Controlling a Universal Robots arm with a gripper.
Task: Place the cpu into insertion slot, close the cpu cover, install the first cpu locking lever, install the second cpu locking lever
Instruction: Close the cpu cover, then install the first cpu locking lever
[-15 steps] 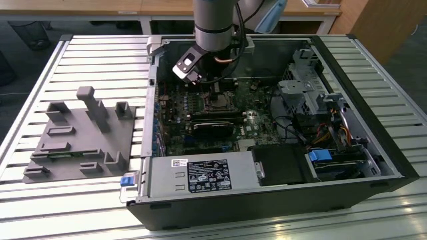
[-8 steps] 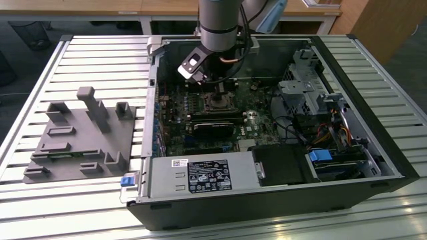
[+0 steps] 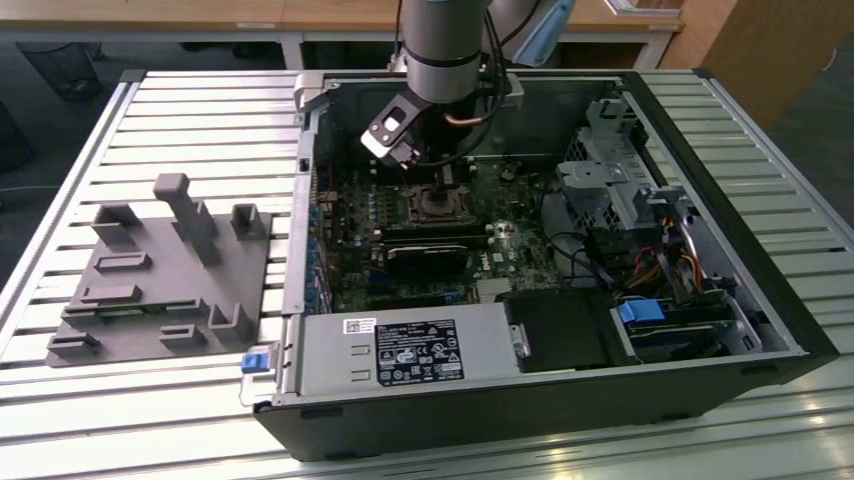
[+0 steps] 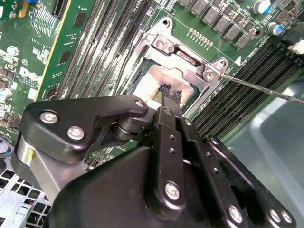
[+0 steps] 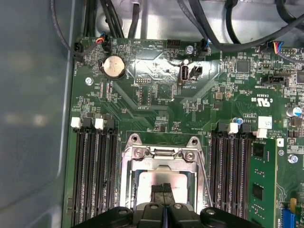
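Shiny bare-metal cpu cover, dull grey metal cpu, matt black hand, glossy green circuit board

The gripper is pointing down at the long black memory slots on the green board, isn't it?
Not quite. The gripper points down at the cpu, which sits between the long black memory slots on the green board. The first wrist view shows it.
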